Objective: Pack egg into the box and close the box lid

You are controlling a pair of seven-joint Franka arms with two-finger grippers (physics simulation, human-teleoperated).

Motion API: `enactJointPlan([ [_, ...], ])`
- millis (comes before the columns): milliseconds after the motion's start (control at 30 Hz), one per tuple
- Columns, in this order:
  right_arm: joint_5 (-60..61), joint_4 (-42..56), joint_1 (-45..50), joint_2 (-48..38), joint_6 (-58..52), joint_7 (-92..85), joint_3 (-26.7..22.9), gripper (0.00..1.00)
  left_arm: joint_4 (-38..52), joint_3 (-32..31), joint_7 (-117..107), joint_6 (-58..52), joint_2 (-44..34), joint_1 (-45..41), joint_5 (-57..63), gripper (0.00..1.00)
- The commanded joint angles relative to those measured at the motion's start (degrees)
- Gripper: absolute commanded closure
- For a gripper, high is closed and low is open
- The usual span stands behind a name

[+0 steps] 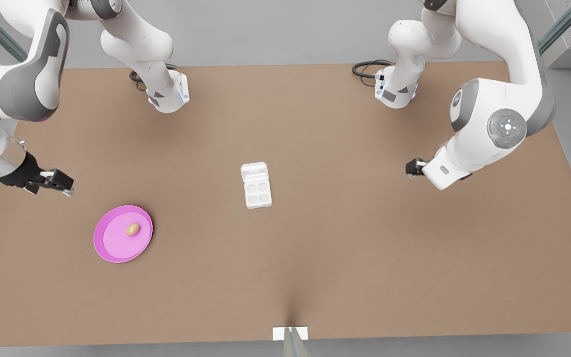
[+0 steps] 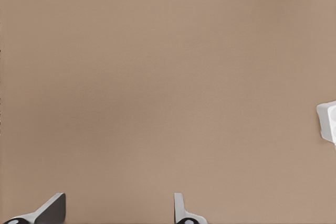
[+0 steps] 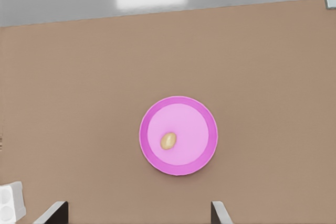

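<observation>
You have the egg (image 1: pixel 133 229) lying tilted on the pink plate (image 1: pixel 109 248) just below the right gripper (image 1: pixel 55 182), jaws spread and empty, open counter (image 1: pixel 365 248) leading to the open box (image 1: pixel 256 185), beyond which the left gripper (image 1: pixel 411 167) waits, jaws spread.
</observation>
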Motion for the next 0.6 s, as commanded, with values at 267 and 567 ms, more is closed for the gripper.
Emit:
enactJointPlan([
  [267,-0.6,-0.5,0.4,14.8,3.7,1.1,0.1,0.0,0.7,-0.3,-2.3,0.7,1.4,-0.3,0.7,0.0],
  [567,-0.8,-14.9,0.5,18.6,20.7,0.2,2.0,0.0,0.6,-0.3,-2.1,0.6,1.7,-0.6,0.7,0.0],
])
